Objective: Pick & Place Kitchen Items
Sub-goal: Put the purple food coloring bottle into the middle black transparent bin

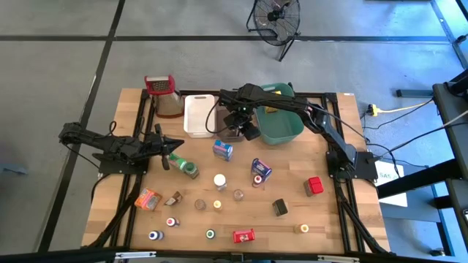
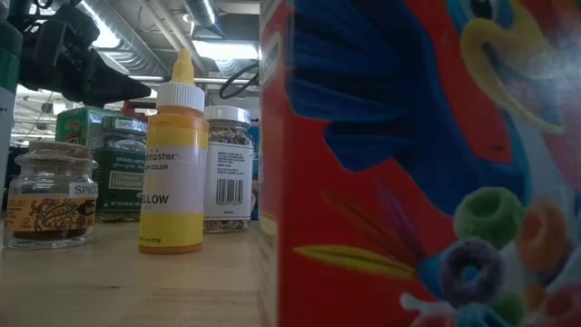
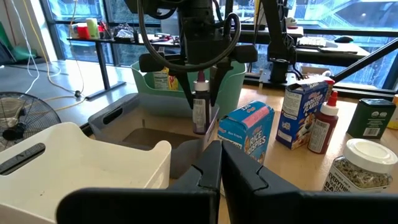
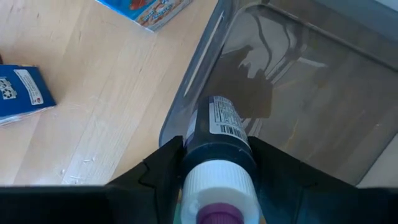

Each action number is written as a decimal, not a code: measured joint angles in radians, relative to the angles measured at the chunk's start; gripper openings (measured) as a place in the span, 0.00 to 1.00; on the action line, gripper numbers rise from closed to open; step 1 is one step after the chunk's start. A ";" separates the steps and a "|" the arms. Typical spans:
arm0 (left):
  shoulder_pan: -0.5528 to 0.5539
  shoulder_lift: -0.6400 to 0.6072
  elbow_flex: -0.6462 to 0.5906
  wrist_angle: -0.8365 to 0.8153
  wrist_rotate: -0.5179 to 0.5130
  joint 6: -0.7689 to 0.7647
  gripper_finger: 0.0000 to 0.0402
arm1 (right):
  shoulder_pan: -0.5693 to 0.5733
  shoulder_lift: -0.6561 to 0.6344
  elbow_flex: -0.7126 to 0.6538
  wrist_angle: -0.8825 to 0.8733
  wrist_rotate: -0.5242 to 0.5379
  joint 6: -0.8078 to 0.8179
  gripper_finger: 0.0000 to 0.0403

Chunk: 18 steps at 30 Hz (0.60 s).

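My right gripper [image 1: 239, 123] points down over the grey bin [image 3: 124, 134], which stands between the white bin [image 1: 197, 115] and the teal bin [image 1: 281, 126]. It is shut on a small dark bottle [image 3: 199, 111] with a white cap and a purple tip [image 4: 219, 208]. The bottle hangs upright over the bin's rim [image 4: 186, 106] on the side toward the table's near edge. My left gripper [image 1: 175, 143] waits shut at the table's left, holding nothing. Other kitchen items stand and lie scattered over the near half of the table. My right gripper pinches the bottle's dark shoulder [image 4: 217, 152], just under the white cap, between its two fingers [image 4: 158, 171]. The fingers come from above and point down. The bottle hangs upright below them, and its lower end [image 3: 199, 129] is about level with the bin's rim.
A Rice Krispies box [image 3: 249, 127] and a blue cereal box [image 3: 300, 115] stand just near of the bins. A steel grater [image 1: 164, 95] stands at the far left. The low view shows a yellow bottle [image 2: 174, 159], a spice jar [image 2: 50, 195] and a red cereal box [image 2: 418, 163].
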 joint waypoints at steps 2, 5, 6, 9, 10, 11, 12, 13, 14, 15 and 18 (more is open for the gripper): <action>0.000 0.000 0.000 0.000 0.000 0.000 0.01 | 0.000 0.000 0.000 0.001 0.000 0.005 0.44; 0.000 0.000 0.000 0.000 0.000 0.000 0.01 | 0.000 0.000 0.000 0.014 0.000 0.033 0.44; 0.000 0.000 0.000 0.000 0.000 0.000 0.01 | 0.000 0.000 0.000 0.022 0.000 0.044 0.44; 0.000 0.000 0.000 0.000 0.000 0.000 0.01 | 0.000 0.000 0.000 0.026 0.000 0.050 0.44; 0.000 0.000 0.000 0.000 0.000 0.000 0.01 | 0.000 0.000 0.000 0.026 0.000 0.051 0.44; 0.000 0.000 0.000 0.000 0.000 0.000 0.01 | 0.000 0.000 0.000 0.025 0.000 0.053 0.44; 0.000 0.000 0.000 0.000 0.000 0.000 0.01 | 0.000 0.000 0.000 0.025 0.000 0.053 0.44; 0.000 0.000 0.000 0.000 0.000 0.000 0.01 | 0.001 0.000 0.000 0.025 0.000 0.053 0.44; 0.000 0.000 0.000 0.000 0.000 0.000 0.01 | 0.001 0.000 0.000 0.025 0.000 0.053 0.44; 0.000 0.000 0.000 0.000 0.000 0.000 0.01 | 0.001 0.000 0.000 0.024 0.000 0.053 0.44; 0.000 0.000 0.000 0.000 0.000 0.000 0.01 | 0.001 0.000 0.000 0.022 0.000 0.053 0.44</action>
